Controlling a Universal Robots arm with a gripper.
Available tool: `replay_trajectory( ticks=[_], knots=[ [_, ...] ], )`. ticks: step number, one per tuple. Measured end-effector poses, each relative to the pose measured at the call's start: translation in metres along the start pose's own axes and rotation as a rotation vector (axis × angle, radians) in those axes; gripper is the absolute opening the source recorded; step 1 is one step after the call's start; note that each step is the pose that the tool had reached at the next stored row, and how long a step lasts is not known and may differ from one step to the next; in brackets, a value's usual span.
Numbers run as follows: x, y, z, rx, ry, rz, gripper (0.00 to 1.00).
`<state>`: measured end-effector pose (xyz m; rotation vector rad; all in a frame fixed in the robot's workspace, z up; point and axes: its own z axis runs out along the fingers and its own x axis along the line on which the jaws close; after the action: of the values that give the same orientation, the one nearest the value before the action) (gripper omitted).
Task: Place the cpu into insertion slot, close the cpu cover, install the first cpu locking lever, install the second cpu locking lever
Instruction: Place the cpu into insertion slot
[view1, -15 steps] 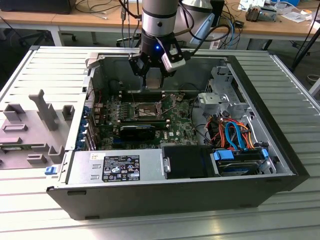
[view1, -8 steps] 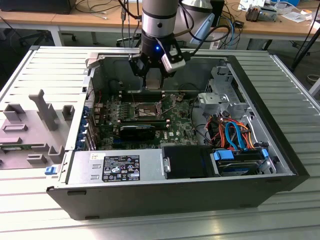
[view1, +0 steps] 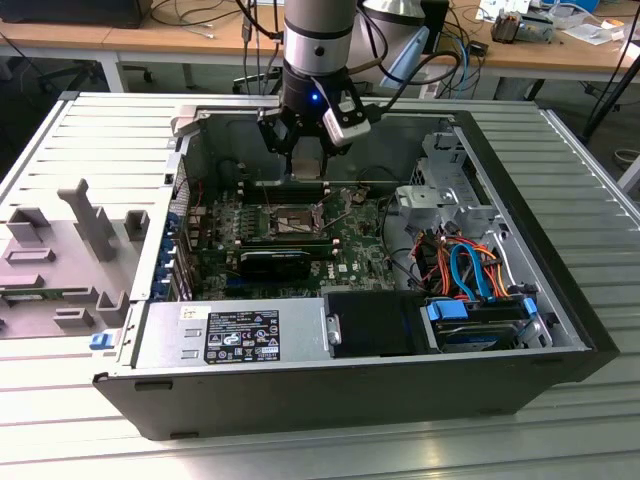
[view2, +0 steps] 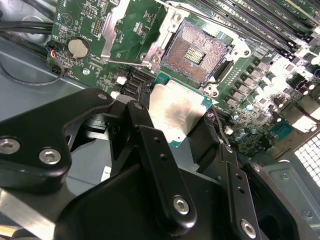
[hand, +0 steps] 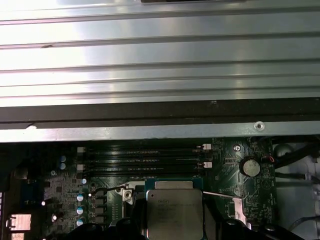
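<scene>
While pinched by two opposite edges between the gripper's (view2: 176, 125) black fingers (view2: 150, 145), the cpu (view2: 177, 107) hangs in the air, flat, silvery top up, with a green rim showing at its corners. Jaws are closed down to the chip's width and hold only the chip.

The insertion slot (view2: 195, 50) lies just past the fingertips, below the chip and apart from it, no contact. Its pin field is bare, nothing seated in it. The cpu cover (view2: 111, 27) looks swung up off the slot on its right side in the exterior view, seen edge-on, so I can't tell its exact tilt. One thin wire locking lever (view2: 125, 62) lies loose beside the slot's metal rim, not hooked down.

In the first wrist view, the long memory slots (hand: 145, 160) run just beyond the chip's far edge, and a coin battery (hand: 250, 166) sits off to one side of the gripper.

In the exterior view the gripper hangs low inside the open computer case (view1: 350, 385), over the green motherboard (view1: 350, 255) and near its back edge. Orange and blue cables (view1: 465, 270) lie well off to the exterior view's right of it.
</scene>
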<state>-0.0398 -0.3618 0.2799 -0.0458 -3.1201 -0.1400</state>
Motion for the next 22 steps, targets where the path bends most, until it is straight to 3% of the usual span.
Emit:
replay_trajectory(
  ticks=[22],
  knots=[
    [0.0, -0.0002, 0.0018, -0.0003, -0.0011, 0.012, 0.55]
  ],
)
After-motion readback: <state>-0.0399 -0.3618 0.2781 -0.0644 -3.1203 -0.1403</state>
